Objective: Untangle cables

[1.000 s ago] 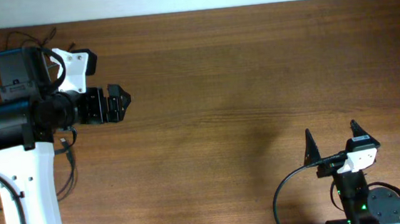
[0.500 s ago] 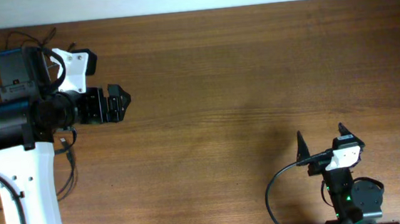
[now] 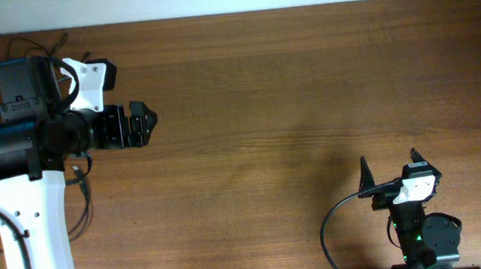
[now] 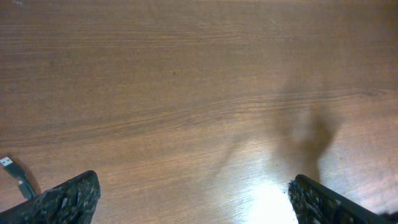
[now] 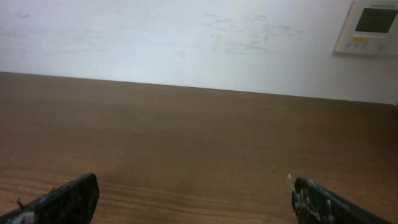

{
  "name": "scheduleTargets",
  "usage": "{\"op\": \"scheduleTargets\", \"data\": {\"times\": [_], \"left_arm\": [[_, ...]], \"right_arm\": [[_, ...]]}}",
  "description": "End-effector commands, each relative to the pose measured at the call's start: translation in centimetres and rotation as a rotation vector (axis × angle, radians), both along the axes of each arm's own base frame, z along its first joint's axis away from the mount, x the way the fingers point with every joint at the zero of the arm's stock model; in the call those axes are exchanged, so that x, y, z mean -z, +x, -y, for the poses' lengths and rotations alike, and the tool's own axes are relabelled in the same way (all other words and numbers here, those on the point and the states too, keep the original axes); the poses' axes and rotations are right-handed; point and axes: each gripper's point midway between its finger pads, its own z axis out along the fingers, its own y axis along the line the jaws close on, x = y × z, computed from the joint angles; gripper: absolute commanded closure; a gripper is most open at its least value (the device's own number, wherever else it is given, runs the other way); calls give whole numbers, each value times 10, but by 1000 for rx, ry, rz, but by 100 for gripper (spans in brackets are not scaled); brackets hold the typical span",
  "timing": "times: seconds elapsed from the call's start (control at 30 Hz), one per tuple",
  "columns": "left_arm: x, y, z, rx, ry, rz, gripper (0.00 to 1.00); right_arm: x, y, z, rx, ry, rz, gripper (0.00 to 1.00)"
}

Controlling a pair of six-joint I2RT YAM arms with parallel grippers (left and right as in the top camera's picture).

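Note:
Thin black cables (image 3: pixel 85 196) lie in loose loops on the wooden table at the far left, partly hidden under my white left arm. One small plug end (image 4: pixel 9 163) shows at the left edge of the left wrist view. My left gripper (image 3: pixel 143 122) is open and empty above bare wood, to the right of the cables and apart from them. My right gripper (image 3: pixel 390 168) is open and empty near the front right of the table, far from the cables. In the right wrist view its fingertips (image 5: pixel 193 199) frame bare wood only.
The wooden table (image 3: pixel 305 86) ends at a white wall along the back edge. A wall control panel (image 5: pixel 371 26) shows at the top right of the right wrist view. Thicker black cables run along both arms.
My right arm has shifted a little to the left near the front edge, gripper still open. The left arm and the cables have not moved.

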Motion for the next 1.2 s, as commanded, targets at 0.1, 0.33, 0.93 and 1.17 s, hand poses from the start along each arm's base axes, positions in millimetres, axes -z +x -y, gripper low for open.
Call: {"op": "scheduleTargets", "data": {"times": [0.1,0.33,0.93,1.17], "left_arm": [[-7,0,0,5,10,26,1],[-7,0,0,5,10,26,1],[-3,-4,-4,-11,36,12,1],[27,-39,25,109,77,125,1]], "right_arm": [[2,0,3,15,3,-1,2],[2,0,3,15,3,-1,1],[2,0,3,15,3,-1,2],[2,0,3,15,3,-1,1]]}}
